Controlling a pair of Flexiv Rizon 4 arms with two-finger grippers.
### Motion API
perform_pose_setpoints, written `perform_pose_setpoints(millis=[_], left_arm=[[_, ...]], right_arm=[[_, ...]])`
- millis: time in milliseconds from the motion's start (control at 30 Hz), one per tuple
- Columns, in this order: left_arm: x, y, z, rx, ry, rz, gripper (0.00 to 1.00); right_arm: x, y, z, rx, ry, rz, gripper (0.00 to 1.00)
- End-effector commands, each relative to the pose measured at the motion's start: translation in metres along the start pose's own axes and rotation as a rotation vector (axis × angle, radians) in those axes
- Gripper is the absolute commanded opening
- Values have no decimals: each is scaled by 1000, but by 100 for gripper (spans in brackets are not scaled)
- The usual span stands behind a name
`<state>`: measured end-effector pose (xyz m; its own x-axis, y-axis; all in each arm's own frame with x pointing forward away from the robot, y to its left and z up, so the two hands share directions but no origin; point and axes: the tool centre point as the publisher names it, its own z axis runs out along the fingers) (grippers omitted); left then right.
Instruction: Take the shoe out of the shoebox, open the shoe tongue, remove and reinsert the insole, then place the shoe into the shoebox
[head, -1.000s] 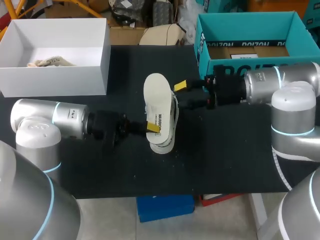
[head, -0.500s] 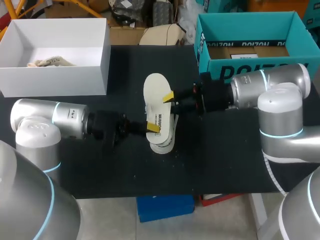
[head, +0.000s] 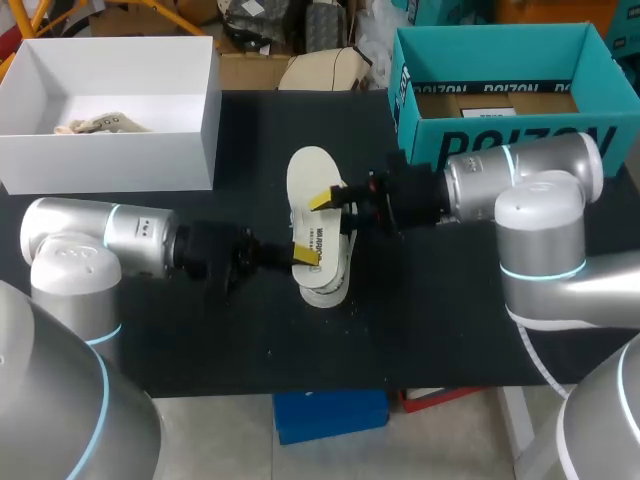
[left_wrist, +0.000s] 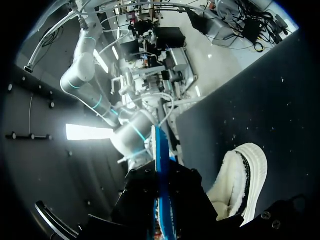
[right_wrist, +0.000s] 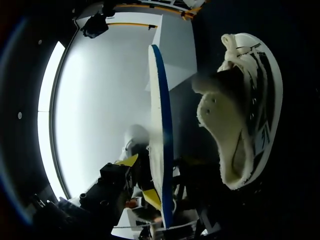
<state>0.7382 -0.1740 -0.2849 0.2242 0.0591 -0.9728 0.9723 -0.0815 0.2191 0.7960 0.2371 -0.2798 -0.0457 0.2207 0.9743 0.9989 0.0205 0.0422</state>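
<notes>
White insole (head: 312, 185) sits mid-frame in the head view, out of the shoe and tilted up over it. The shoe (head: 328, 278) lies on the black desk (head: 450, 320) just below, mid-frame, with neither arm holding it.

Left fingers (head: 307, 254) come in from frame left and pinch the insole's lower end, one yellow tip flat on its face. Right fingers (head: 322, 200) come in from frame right at the insole's middle. In the left wrist view the insole's blue edge runs through their dark block, so they sit on either side of it. They still stand part spread, not yet pressing it.

In the right wrist view the insole is edge-on and apart from the shoe, whose fleecy lining shows beside it. Teal shoebox (head: 405, 95) is upper right, well apart from the shoe, with the right arm passing just in front of its wall. White box (head: 205, 120) is upper left.

Judged step: insole removed, reinsertion next.

Risks:
- If the left lets go before the right has a firm pinch, the insole drops to the desk.
- Two grips pulling different ways could fold or twist the thin insole.
- The shoe is loose, so pushing the insole in may slide or tip it.
- The fleecy lining may drag and bunch the insole short of the toe.
- The right arm could nudge the shoebox.
</notes>
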Motion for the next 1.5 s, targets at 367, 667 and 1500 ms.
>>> perform_pose_setpoints(millis=[367,667,1500], left_arm=[[0,-1,2,-3,2,3,0],[0,-1,2,-3,2,3,0],[-50,-6,-29,-69,546,-165,100]], right_arm=[[-4,18,-4,-21,-28,-2,45],[-7,23,-11,-37,-37,-1,42],[-7,25,-11,-38,-57,-11,0]])
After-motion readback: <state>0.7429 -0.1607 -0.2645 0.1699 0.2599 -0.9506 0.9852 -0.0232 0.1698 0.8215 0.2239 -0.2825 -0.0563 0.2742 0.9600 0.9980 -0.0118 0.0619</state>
